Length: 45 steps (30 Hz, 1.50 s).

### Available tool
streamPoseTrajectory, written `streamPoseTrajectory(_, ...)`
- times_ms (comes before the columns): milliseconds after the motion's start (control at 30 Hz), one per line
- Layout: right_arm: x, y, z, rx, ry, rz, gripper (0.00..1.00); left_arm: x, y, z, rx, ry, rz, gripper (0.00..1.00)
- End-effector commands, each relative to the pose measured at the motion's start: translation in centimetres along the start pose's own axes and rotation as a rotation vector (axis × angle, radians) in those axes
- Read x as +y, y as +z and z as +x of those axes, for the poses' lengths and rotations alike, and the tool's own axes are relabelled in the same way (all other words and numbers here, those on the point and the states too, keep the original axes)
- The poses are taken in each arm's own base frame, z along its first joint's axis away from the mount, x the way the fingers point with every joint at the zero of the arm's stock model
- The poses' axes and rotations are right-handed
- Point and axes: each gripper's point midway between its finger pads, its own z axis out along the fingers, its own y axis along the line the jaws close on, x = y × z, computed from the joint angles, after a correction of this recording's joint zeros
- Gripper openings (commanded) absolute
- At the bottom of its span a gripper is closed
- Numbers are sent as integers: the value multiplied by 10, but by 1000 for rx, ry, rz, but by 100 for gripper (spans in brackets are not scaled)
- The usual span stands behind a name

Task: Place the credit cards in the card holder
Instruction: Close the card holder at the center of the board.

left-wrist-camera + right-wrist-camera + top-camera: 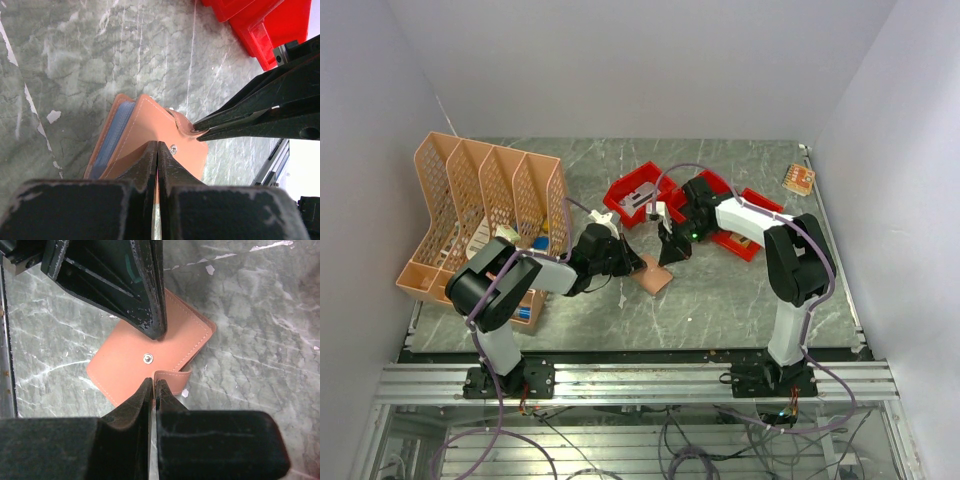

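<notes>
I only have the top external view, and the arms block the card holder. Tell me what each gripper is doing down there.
Observer: The right gripper is shut on the free end of the strap tab of the card holder.
Operator: Now the left one.
Observer: The left gripper is shut, its tips set on the cover beside the snap stud. It grips nothing.
Operator: Report any card.
Observer: A blue edge shows between the covers along one side. Whether it is a card or pocket lining I cannot tell.
</notes>
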Motion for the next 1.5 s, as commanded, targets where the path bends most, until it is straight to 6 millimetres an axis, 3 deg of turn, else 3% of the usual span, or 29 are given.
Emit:
streamPoseTrajectory(0,1,-6,5,53,39,14,1,28,-4,22,66,2,-86,7)
streamPoseTrajectory(900,-7,-24,18,215,68,60,1,28,-2,24,72,1,-79,7)
streamPoseTrajectory(1100,-8,-27,22,256,65,44,5,27,-1,23,71,2,-75,7)
streamPoseTrajectory(1467,-5,-28,17,252,68,11,7,26,-2,23,70,3,-75,7)
